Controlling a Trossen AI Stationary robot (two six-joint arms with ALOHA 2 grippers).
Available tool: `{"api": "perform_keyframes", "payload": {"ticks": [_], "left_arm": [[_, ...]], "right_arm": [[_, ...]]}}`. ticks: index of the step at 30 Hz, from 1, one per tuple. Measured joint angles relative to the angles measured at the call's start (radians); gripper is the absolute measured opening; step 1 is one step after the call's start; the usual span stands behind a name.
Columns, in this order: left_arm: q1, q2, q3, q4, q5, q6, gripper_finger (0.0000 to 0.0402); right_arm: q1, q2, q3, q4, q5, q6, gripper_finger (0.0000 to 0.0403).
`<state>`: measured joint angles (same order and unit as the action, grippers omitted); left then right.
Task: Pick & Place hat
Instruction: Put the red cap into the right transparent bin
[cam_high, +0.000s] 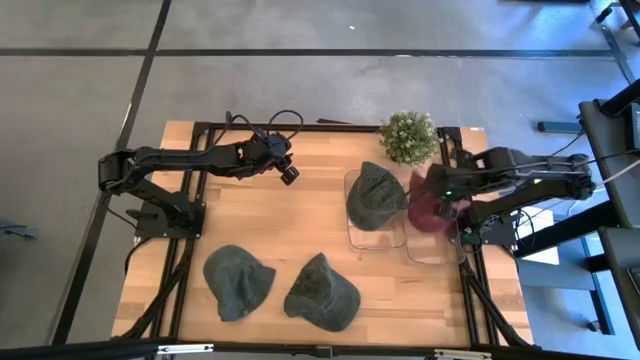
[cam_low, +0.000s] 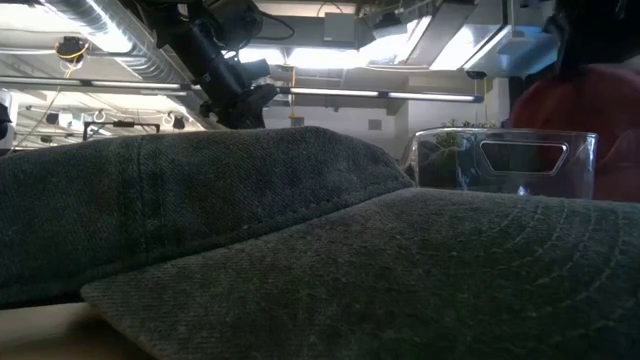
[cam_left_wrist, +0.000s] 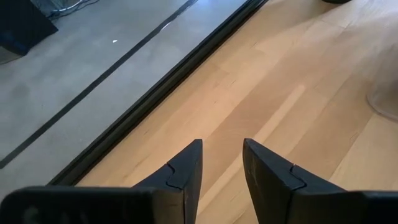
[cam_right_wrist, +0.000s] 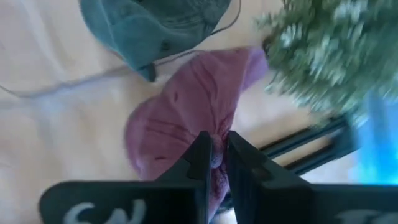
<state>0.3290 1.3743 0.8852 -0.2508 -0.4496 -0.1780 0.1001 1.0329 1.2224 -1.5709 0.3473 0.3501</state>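
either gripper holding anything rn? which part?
Right gripper is shut on the maroon hat, pinching a fold of its fabric over the clear bin. Left gripper is open, holding nothing.

We see a light wooden table (cam_high: 300, 215) carrying two grey-green caps (cam_high: 238, 281) (cam_high: 322, 292) near its front edge, two clear bins (cam_high: 372, 235) (cam_high: 435, 247) side by side, and a small potted plant (cam_high: 409, 137) at the back
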Motion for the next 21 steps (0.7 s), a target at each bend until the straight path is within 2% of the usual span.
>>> {"api": "perform_keyframes", "payload": {"ticks": [6, 9, 12, 15, 17, 21], "left_arm": [[0.000, 0.000, 0.000, 0.000, 0.001, 0.000, 0.0107], [0.000, 0.000, 0.000, -0.001, 0.001, 0.000, 0.0109], [0.000, 0.000, 0.000, -0.001, 0.002, 0.000, 0.0111], [0.000, 0.000, 0.000, -0.005, 0.002, -0.001, 0.0110], [0.000, 0.000, 0.000, -0.009, 0.002, -0.001, 0.0108], [0.000, 0.000, 0.000, -0.015, 0.003, -0.001, 0.0108]], "right_arm": [[0.000, 0.100, 0.000, 0.035, 0.133, -0.328, 0.0036], [0.001, 0.152, 0.000, 0.074, 0.234, -0.478, 0.0046], [0.000, 0.192, 0.000, 0.099, 0.315, -0.577, 0.0048], [0.000, 0.212, 0.000, 0.099, 0.319, -0.587, 0.0044], [0.000, 0.213, 0.000, 0.100, 0.279, -0.546, 0.0045], [0.000, 0.205, 0.000, 0.097, 0.198, -0.390, 0.0048]]}}
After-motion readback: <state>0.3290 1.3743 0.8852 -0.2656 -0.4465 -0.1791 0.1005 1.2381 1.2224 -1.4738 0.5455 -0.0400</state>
